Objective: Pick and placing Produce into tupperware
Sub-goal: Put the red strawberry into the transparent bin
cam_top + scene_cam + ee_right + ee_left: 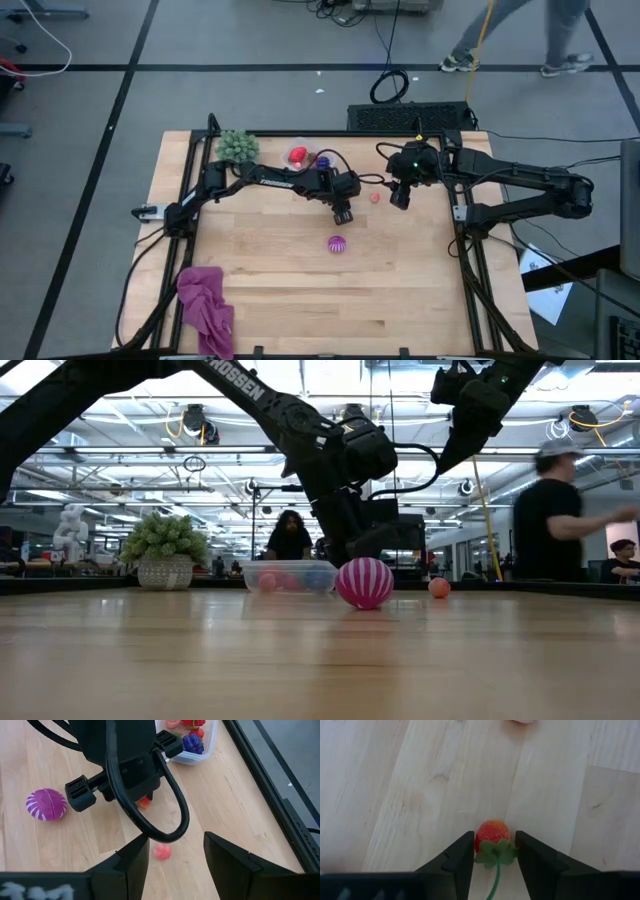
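The clear tupperware (306, 158) sits at the table's far side with red and blue-purple produce inside, also seen in the right wrist view (192, 740). My left gripper (343, 214) is at the table's middle, shut on a small red strawberry (492, 832) with a green stem. My right gripper (401, 197) hangs open just right of it, above a small pink piece (161, 851) lying on the wood. A magenta-striped ball (336, 243) rests on the table nearer the front edge, and is large in the low view (364, 582). My left gripper pinches the strawberry between its two fingers (462, 857), which lie on its opposite sides at the leafy stem end (496, 851). The fingers come from above, pointing down. The red tip points toward the table; whether it is lifted clear I cannot tell.
A green bushy plant (237, 146) stands at the far left corner, left of the tub. A magenta cloth (205, 305) lies crumpled at the near left corner. The two grippers are close together. People move in the room beyond the table's far edge.
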### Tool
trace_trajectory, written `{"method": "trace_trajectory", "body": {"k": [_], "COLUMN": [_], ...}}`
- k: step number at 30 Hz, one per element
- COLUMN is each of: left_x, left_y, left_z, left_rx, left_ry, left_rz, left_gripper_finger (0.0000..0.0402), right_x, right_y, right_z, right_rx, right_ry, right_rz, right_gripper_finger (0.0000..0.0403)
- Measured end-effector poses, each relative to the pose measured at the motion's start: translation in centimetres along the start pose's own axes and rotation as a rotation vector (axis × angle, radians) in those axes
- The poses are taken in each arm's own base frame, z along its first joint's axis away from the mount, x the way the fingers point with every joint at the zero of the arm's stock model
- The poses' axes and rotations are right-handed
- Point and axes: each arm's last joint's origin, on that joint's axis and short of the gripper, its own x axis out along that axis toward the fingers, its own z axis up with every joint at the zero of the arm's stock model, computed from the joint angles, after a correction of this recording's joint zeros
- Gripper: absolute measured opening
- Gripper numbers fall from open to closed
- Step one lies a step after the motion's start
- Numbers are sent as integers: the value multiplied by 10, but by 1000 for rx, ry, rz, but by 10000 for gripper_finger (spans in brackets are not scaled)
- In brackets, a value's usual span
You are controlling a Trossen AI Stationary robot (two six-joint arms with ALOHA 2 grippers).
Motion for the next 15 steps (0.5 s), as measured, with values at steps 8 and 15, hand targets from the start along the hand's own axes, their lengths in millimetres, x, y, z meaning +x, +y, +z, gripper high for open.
{"method": "trace_trajectory", "body": {"k": [8,15], "left_x": [-13,-13], "left_y": [1,1], "left_z": [15,14], "left_rx": [4,7], "left_ry": [-42,-28], "left_rz": [25,25], "left_gripper_finger": [147,147], "right_x": [0,0], "right_y": [0,0], "right_z": [-2,-3], "right_rx": [6,5], "right_ry": [17,28], "right_rz": [0,0], "right_gripper_finger": [180,180]}}
